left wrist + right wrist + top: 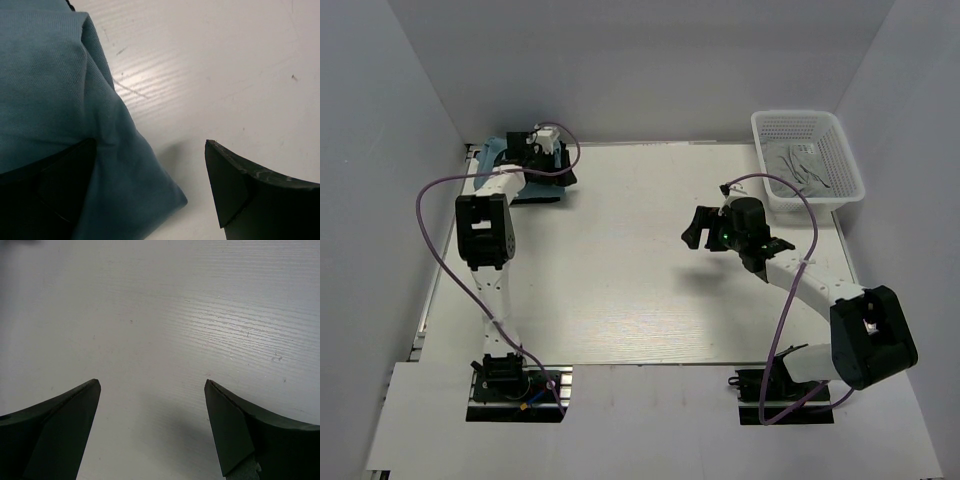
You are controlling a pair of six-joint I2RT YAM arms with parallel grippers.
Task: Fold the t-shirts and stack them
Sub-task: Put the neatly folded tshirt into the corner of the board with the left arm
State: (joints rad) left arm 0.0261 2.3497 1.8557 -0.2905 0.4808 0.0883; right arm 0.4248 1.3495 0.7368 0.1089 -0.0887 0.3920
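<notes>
Your left jaws stand wide apart, holding nothing. In the left wrist view, one jaw sits over the teal-blue t-shirt (50, 85) and the other over bare worktop (225, 60). A rounded, folded corner of the shirt lies between them. The cloth is a plain, soft knit in dusty teal, with a few shallow creases running toward that corner.

From above, you see the teal-blue t-shirt (488, 152) in the far left corner of the worktop (620, 270).

The left arm (485, 230) stretches straight out from its base to that corner, with its wrist over the shirt.

Your right jaws are just as wide apart and hold nothing, with only pale worktop (150, 315) between and beneath them. The right arm (820, 290) bends in from its base, and its wrist hangs over the right half of the worktop, pointing toward the middle, well apart from the shirt.

A white lattice basket (812, 201) stands at the far right corner, beyond the right wrist. Some thin grey things lie in it, too small to name.
</notes>
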